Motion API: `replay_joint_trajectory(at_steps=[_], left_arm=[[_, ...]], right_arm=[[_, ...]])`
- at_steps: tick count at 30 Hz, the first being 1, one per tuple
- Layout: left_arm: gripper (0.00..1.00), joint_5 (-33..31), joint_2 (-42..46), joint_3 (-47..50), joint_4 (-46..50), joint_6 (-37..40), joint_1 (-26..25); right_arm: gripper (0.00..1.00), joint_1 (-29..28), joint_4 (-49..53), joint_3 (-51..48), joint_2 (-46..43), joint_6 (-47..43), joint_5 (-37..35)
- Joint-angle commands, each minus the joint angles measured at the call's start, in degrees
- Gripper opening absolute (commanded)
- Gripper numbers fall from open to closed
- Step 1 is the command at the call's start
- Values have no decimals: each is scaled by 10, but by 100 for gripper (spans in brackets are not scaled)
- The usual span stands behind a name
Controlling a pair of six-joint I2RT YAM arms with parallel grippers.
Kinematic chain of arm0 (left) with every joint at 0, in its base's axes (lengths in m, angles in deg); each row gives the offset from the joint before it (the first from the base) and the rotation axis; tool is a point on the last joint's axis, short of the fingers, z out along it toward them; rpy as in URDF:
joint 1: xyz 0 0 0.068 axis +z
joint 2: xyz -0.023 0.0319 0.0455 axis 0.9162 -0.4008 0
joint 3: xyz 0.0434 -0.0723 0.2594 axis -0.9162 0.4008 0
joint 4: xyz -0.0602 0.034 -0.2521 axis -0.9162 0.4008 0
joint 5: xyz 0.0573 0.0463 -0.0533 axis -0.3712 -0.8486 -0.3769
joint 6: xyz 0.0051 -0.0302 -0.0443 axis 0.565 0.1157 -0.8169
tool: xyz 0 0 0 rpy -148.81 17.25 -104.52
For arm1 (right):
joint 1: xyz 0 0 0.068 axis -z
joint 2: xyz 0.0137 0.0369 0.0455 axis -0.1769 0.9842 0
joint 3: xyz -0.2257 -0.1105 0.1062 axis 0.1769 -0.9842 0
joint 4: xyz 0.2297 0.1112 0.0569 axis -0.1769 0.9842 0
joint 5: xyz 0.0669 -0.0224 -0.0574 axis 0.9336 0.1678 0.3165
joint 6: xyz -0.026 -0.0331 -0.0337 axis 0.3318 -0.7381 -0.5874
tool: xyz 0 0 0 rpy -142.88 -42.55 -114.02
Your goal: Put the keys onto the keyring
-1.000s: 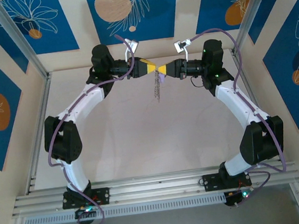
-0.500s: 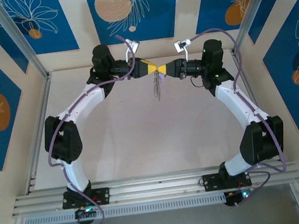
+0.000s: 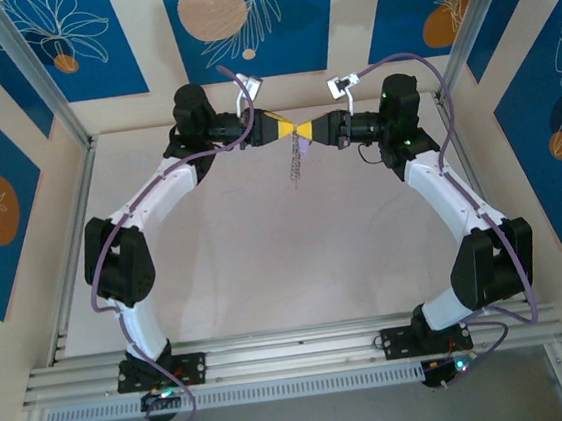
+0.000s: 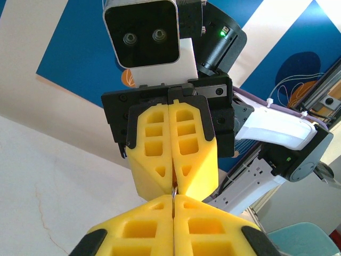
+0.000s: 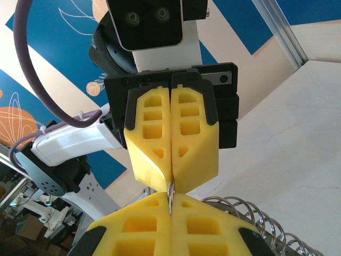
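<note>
My left gripper (image 3: 292,129) and right gripper (image 3: 311,130) meet tip to tip in the air over the back of the table. Both are shut on the same thin silvery loop of the keyring (image 5: 170,190), which is pinched edge-on between the two pairs of yellow pads. In the left wrist view the same wire (image 4: 174,192) shows in the seam where my left gripper (image 4: 174,199) faces the right one (image 4: 173,181). The keyring's comb-like string of coils (image 3: 297,163) hangs below the tips and shows at lower right (image 5: 269,218) of the right wrist view. The keys are hidden.
The pale table (image 3: 266,262) lies well below both grippers. Aluminium frame posts (image 3: 31,76) and blue patterned walls close in the back and sides. A rail (image 3: 296,355) runs along the near edge by the arm bases.
The left gripper's jaws have closed onto the ring held by the right gripper. The hanging coils are at about the same height. The arms have barely moved.
</note>
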Motion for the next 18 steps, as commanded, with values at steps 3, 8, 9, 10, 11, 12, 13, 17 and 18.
replay_joint_trajectory(at_steps=[3, 8, 9, 10, 11, 12, 13, 17, 18], left_arm=[[0, -2, 11, 6, -12, 24, -13], [0, -32, 32, 12, 41, 75, -20], [0, -46, 39, 15, 57, 89, -21], [0, -55, 45, 19, 63, 98, -22], [0, -64, 51, 24, 63, 103, -23], [0, -78, 58, 31, 64, 104, -23], [0, -90, 65, 38, 60, 106, -24], [0, -139, 96, 66, 49, 106, -24], [0, -153, 105, 75, 41, 101, -23]], right_arm=[[0, -4, -11, 18, 5, 0, 2], [0, -4, -14, 20, 6, 3, -3], [0, -4, -15, 20, 7, 5, -4], [0, -4, -18, 20, 8, 6, -5], [0, -4, -20, 21, 8, 9, -6], [0, -4, -21, 21, 8, 11, -8], [3, -4, -22, 21, 8, 12, -8], [29, 1, -33, 17, -1, 19, -12], [33, 2, -37, 14, -5, 21, -15]])
